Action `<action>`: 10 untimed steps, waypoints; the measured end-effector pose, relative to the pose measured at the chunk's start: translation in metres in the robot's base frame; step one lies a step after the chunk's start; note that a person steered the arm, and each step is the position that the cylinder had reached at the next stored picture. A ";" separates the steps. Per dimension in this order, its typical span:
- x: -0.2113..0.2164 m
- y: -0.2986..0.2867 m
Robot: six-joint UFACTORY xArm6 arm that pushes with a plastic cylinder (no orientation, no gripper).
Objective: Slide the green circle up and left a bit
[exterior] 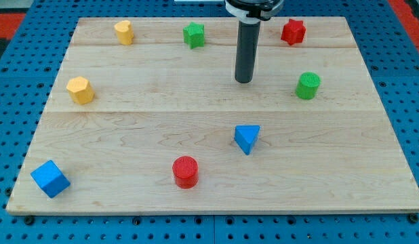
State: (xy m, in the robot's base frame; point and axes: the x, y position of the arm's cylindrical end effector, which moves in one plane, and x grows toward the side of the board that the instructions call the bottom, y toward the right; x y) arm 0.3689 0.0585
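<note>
Item, nearest you: a blue cube in the counter's bottom-left corner, sitting just inside both edges.

Item: a red cylinder near the bottom edge, slightly left of the middle, upright.

Item: a blue triangle, up and to the right of the red cylinder, around the middle of the counter's lower half.

Item: a yellow hexagon near the left edge, about halfway up.

Item: a second yellow block by the top edge, toward the top-left corner; its exact shape you cannot make out.

Item: a green star by the top edge, left of centre.

Item: a red star by the top edge, toward the top-right corner.

Item, the one you are tasked with: the green circle, an upright cylinder in the upper right part, below the red star and well in from the right edge.

Item: my tip, the lower end of the dark rod, resting on bare wood in the upper middle. It stands left of the green circle, apart from it, touching no block. You have no end effector with jaws here, so no wide or narrow state applies.
</note>
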 end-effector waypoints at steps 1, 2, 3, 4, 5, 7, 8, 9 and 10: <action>-0.002 0.000; 0.003 0.000; -0.024 0.002; -0.064 0.073; -0.057 0.159; -0.045 0.159; -0.037 0.159; -0.035 0.170; -0.028 0.200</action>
State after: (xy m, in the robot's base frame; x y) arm 0.3412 0.2586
